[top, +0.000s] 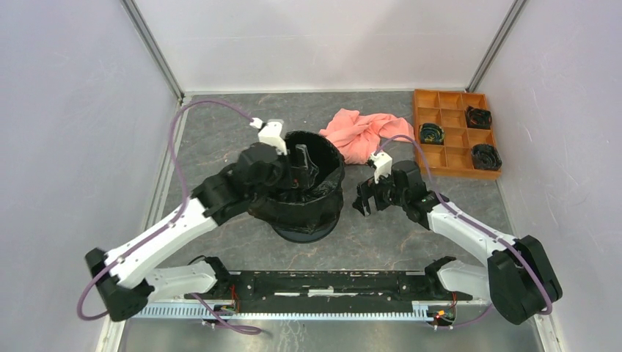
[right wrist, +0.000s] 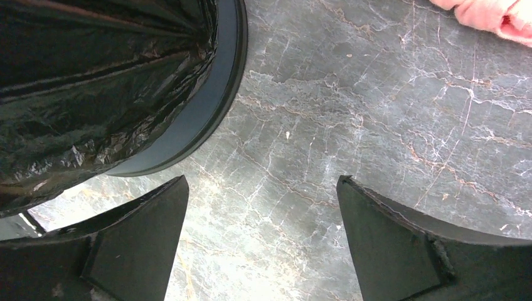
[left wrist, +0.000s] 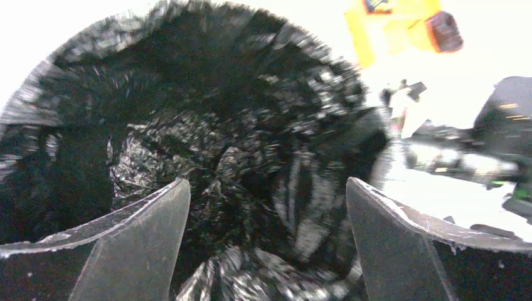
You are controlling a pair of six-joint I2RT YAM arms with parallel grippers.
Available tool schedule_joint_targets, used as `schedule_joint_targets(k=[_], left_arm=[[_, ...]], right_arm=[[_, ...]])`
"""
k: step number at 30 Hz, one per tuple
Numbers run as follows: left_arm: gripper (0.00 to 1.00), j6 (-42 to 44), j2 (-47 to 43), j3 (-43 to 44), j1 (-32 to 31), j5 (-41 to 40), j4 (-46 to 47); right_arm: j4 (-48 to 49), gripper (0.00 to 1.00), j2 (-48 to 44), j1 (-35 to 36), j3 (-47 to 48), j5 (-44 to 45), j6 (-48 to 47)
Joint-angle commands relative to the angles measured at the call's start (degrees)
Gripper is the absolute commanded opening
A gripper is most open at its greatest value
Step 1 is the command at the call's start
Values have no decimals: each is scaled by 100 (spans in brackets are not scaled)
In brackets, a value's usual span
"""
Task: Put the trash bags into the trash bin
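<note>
The black glossy trash bag [top: 308, 196] lines the trash bin [top: 302, 233] at the table's middle, its edge folded down over the bin's outside. In the left wrist view the bag [left wrist: 207, 125] fills the bin's inside, wrinkled. My left gripper [top: 299, 163] is open, its fingers inside the bin's mouth, holding nothing. My right gripper [top: 364, 199] is open and empty, low over the table just right of the bin. The right wrist view shows the bag's skirt [right wrist: 94, 88] and the bin's dark rim [right wrist: 207, 106] at upper left.
A salmon-pink cloth [top: 359, 133] lies behind the bin, its corner in the right wrist view [right wrist: 495, 15]. An orange compartment tray [top: 455, 132] with black rolls stands at the back right. White walls enclose the table.
</note>
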Motion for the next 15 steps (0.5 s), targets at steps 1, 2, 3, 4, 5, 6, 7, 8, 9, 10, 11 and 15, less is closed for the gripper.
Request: schedule_joint_targets(k=[1,2,3,4,5,6,7,8,9,10,11,15], left_arm=[[100,189,-744,416,19,506,173],[100,215,-893,463,19,548,230],[100,241,-1002,522,19,592,256],[100,267,-1102,600,19,593,233],[100,287,-1182,694,19,571,196],[100,324,-1247,810,19,545,124],[100,347,-1319,912,19,517,56],[100,373,-1440,994,19,497,11],[100,394,-1545,1040,19,489,21],[100,422,-1678,1050,19,491,77],[100,452,-1789,1039,19,489,128],[100,494,-2225,1059,19,564,161]], right_arm=[[-26,97,-98,212,39,414,-321],[15,98,-79,272,64,489,-322],[49,98,-43,312,119,557,-298],[65,98,13,357,186,615,-267],[95,98,83,389,266,648,-223],[128,98,164,430,360,659,-182],[153,98,241,482,447,688,-141],[179,98,343,531,548,709,-102],[197,98,434,596,629,756,-85],[221,98,540,651,711,807,-85],[242,98,631,711,777,884,-101],[512,98,1083,870,1098,1012,-101]])
